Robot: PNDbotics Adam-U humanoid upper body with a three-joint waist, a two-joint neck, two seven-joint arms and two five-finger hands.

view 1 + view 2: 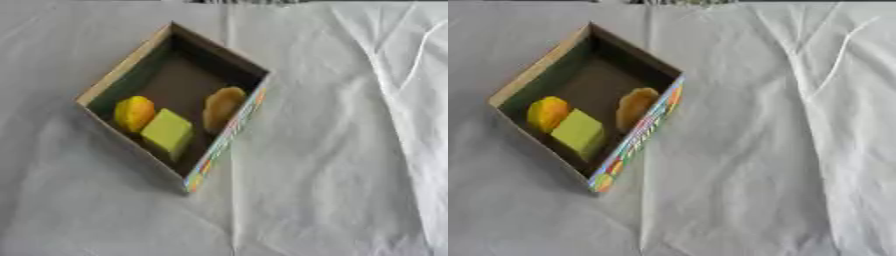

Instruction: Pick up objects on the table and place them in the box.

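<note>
The box point(114, 75) is being shown alone on the white cloth point(341, 165), turned cornerwise, left of the middle. No hand is being seen, so no grip can be told. Three things are being kept inside: one round orange thing point(133, 113), one yellow-green block point(167, 133) touching it, one tan lump point(222, 107) leaning by the bright printed wall point(636, 140).

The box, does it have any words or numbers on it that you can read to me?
No words can be read anywhere.
The box has bright printing along its outside wall, but it is too blurred to read.
The three yellow and orange things inside it and the white cloth show no writing.
</note>
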